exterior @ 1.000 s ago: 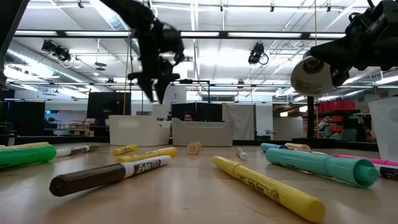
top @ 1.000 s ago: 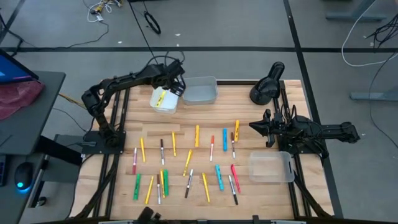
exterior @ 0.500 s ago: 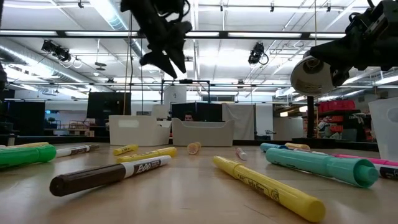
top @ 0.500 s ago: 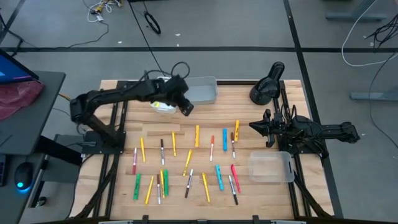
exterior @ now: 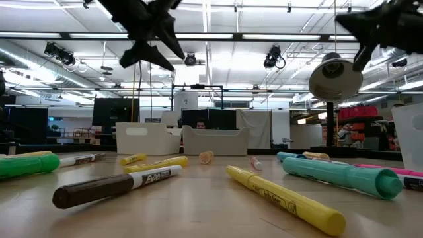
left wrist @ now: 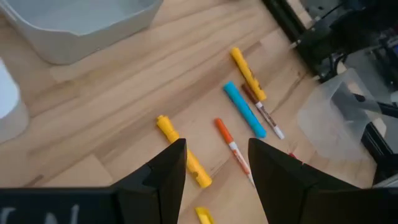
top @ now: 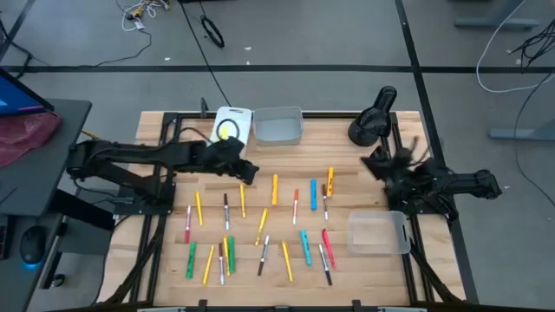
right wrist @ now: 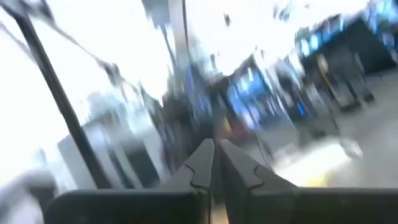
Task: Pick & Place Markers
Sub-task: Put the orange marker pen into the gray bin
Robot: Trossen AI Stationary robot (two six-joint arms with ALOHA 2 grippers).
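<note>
Wooden slat tabletop (top: 286, 165) mid-frame in the high view, grey floor all around, big workshop hall behind it in the low view. Markers (top: 260, 227) scattered loosely over the middle and lower part of the boards, yellow, orange, green, light blue, red and dark-capped white ones, mostly lying lengthwise up-down in the frame. Up close in the low view, a brown-capped white marker (exterior: 115, 186) lower left, a long yellow marker (exterior: 284, 199) right of centre, a teal marker (exterior: 340, 176) further right. White bin (top: 232, 126) at the upper edge of the table with something yellow inside, clear bin (top: 279, 126) touching its right side, another clear bin (top: 377, 232) lower right. Left gripper (top: 244, 168) reaching in from the left, hanging over bare wood just above the top row of markers, fingers (left wrist: 163, 171) part open and holding nothing, a yellow marker (left wrist: 183, 160) and an orange marker (left wrist: 232, 146) showing between them in the wrist view, light blue marker (left wrist: 245, 109) beyond. Right gripper (top: 377, 161) at the right edge of the table, near the black lamp (top: 371, 117), fingertips (right wrist: 205, 163) pressed together with nothing between
</note>
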